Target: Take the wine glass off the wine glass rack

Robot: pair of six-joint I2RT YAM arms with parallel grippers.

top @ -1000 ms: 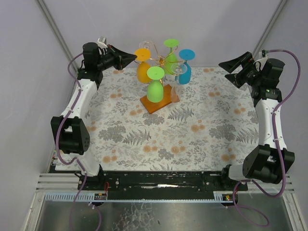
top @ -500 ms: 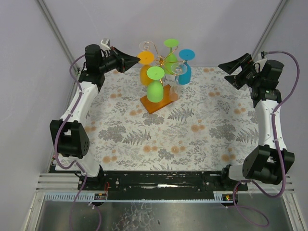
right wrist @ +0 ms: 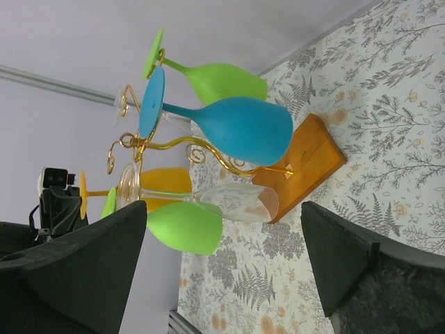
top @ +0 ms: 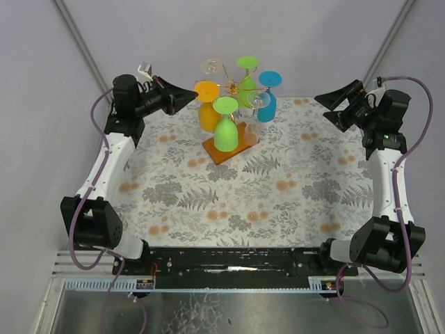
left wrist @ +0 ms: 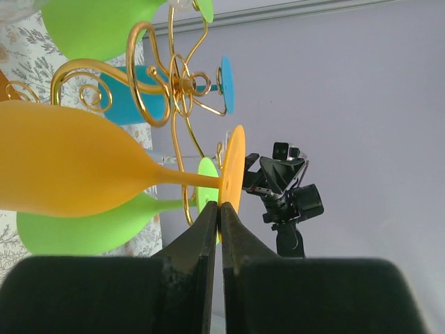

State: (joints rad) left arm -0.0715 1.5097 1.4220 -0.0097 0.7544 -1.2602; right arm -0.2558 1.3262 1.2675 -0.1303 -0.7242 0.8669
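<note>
I read the wine glass rack (top: pixel 233 86) at 12 o'clock from the middle of the floral table cover (top: pixel 278 195), close to the far edge. Its gold wire stem stands upright on the wooden orange base (top: pixel 221 152). Six glasses hang from the scrolled arms, foot up and bowl down. Taken from the stem, the orange wine glass (top: pixel 206 115) hangs at 9 o'clock. The near green wine glass (top: pixel 224 133) is at 6 o'clock and the blue wine glass (top: pixel 267 106) at 3 o'clock. The far green wine glass (top: pixel 246 62) is at 12 o'clock, one clear wine glass (top: pixel 253 131) at 4 o'clock and a second clear wine glass (top: pixel 210 67) at 11 o'clock. The left gripper (top: pixel 193 92) sits at 9 o'clock from the rack, level with the feet of the glasses. Its jaws are pressed fully together with the thin rim of the orange glass's foot between them. In the left wrist view the fingertips (left wrist: pixel 208 216) meet at the lower rim of the orange glass's foot; they hold it. The right gripper (top: pixel 322 105) is at 3 o'clock from the rack and well apart from it. Its jaws are spread wide and empty, and they face the blue glass.
</note>
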